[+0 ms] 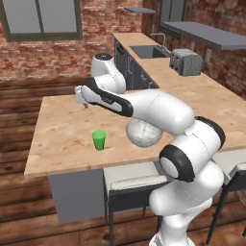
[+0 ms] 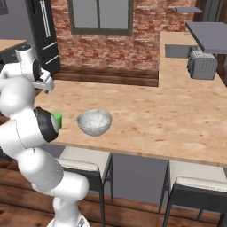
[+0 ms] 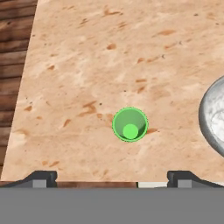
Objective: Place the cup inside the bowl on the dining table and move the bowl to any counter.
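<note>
Arm bends over the table [image 1: 62,139], gripper [image 3: 112,178] spread wide, pointing down above the cup [image 3: 130,124]; bowl [image 3: 214,118] beside it, bare top around.

I am looking into a home kitchen, rendered rather than real. A red brick wall [image 1: 43,57] is running along the back, with a grey-framed window [image 2: 101,17] sitting at about 12 o'clock. A wood-look counter [image 1: 192,86] is stretching away toward 1 o'clock, carrying a sink [image 1: 146,51] and a silver toaster [image 1: 186,62], with a grey shelf [image 1: 206,33] hanging above it. Nearer to me, a dining table [image 1: 67,139] is taking up the middle, with grey cushioned stools [image 2: 195,188] tucked under its edge. A wooden plank floor [image 1: 19,110] is showing at 9 o'clock.
</note>
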